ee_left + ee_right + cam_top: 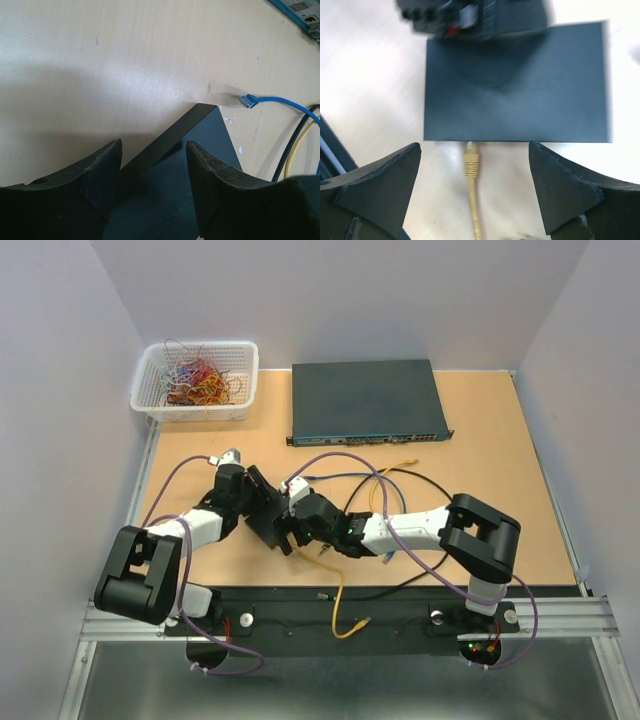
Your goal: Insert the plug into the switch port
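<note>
We see a pale wooden table [500,490] closed in by plain white walls [350,300] on three sides. A black plate [330,615] runs along its near edge under the arm bases. At the far edge lies the dark grey-blue rack switch [365,395]. A pale label on its front is too small for us to read. At the far left corner stands a white basket [150,400] with a tangle of coloured wires [200,375].

The small black box [517,85] lies flat, left of centre and toward the near side, between the two grippers. It is matte and rectangular, and we find no writing on its top.

The left gripper [154,165] straddles one end of the box with its jaws apart. We cannot tell whether they press on it. The right gripper [475,150] faces the box's long edge with its jaws wide apart, touching nothing.

A yellow cable [340,590] trails off the near edge of the table. A blue cable [285,102] and a black cable [295,145] lie beyond the box, and the blue one ends in a loose blue connector [248,101].

The plug [471,162], yellow with a ribbed boot, sits with its tip against the box's long edge, between the right jaws. The switch port itself faces sideways, so we cannot see it.
</note>
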Available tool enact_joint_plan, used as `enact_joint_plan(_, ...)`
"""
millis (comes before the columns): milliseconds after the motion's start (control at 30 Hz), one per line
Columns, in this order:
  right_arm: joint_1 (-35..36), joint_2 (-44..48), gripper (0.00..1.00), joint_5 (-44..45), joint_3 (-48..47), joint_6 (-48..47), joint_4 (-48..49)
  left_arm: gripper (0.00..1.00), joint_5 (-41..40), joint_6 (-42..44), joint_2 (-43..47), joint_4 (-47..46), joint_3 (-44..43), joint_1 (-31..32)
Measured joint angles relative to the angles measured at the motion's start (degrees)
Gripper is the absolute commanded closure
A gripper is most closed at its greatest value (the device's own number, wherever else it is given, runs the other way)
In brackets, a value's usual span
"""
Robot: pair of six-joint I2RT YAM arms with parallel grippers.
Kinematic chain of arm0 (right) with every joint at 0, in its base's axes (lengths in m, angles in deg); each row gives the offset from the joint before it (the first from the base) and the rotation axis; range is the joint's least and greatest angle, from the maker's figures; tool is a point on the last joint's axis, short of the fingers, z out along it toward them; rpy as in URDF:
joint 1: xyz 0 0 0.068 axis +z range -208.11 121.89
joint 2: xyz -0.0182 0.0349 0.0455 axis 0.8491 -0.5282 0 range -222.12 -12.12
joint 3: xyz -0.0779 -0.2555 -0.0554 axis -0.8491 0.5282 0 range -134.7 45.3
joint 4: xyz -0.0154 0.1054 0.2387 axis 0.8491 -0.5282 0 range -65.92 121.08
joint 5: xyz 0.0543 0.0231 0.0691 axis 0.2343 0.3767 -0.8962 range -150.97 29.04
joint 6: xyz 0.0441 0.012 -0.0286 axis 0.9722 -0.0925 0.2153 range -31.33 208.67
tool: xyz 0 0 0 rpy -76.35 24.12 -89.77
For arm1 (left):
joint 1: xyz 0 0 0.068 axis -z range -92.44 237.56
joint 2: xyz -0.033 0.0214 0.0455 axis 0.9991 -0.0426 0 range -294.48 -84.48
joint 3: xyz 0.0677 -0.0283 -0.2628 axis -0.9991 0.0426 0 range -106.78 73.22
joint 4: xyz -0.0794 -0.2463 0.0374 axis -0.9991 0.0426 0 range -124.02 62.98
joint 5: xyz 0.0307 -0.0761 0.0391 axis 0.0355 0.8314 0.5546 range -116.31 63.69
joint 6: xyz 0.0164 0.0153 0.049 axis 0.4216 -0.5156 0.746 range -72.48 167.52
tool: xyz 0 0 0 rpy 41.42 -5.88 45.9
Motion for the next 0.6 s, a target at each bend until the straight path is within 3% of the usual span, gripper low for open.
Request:
enact_joint_plan(200,-1.6,4.8,0.04,7.1,-0.2,-0.1,-3.1,0.34,0.3,0.6,2.7,3.7,0.0,-2.1)
enact_joint_plan(400,-8.2,5.5,0.04,10.0,-3.1,-0.4,-6.8,0.34,-0.7,1.9,7.6,5.6,0.0,-3.0)
enact_joint_plan(600,-15.3,1.0,0.04,11.4,-12.5,-2.1,-8.7,0.35,-2.8,3.1,11.6,5.6,0.0,-3.4)
